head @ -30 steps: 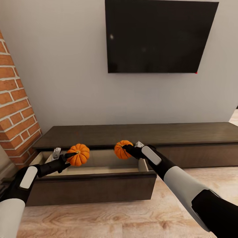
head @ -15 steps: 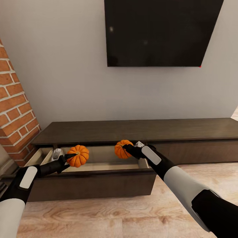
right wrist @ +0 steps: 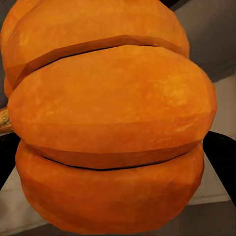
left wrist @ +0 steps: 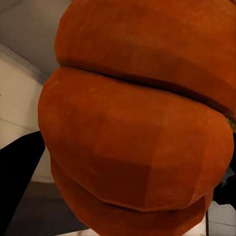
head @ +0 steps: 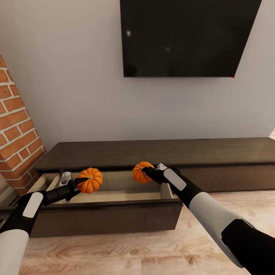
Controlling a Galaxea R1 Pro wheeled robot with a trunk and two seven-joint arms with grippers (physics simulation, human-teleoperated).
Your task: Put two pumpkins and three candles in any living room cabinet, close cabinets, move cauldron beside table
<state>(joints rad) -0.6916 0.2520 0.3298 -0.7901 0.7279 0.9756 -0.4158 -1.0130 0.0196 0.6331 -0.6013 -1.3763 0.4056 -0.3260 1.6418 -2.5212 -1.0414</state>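
Nearest you lies the light plank floor (head: 126, 252), with your two arms reaching forward over it. Your left gripper (head: 81, 182) is clamped on the bigger pumpkin (head: 90, 180), which hangs over the left part of the open drawer (head: 110, 217); in the left wrist view this pumpkin (left wrist: 137, 128) sits close against the lens with one dark finger (left wrist: 17, 177) at its side. Your right gripper (head: 146, 173) grips the smaller pumpkin (head: 141, 172), held above the drawer's right end, near its back; in the right wrist view this pumpkin (right wrist: 108, 123) shows its ribs and a stub of stem, with dark fingers (right wrist: 221, 157) on either flank. The two pumpkins are apart, roughly level with each other. The drawer is pulled out from the left section of the long dark-brown cabinet (head: 214, 152), and its pale wood floor shows beneath both pumpkins. The cabinet's right front panel is flush and closed. Behind the cabinet's left end rises the red-brick fireplace (head: 15, 130). Farthest, on the grey wall above the cabinet, hangs the black TV (head: 183, 36).
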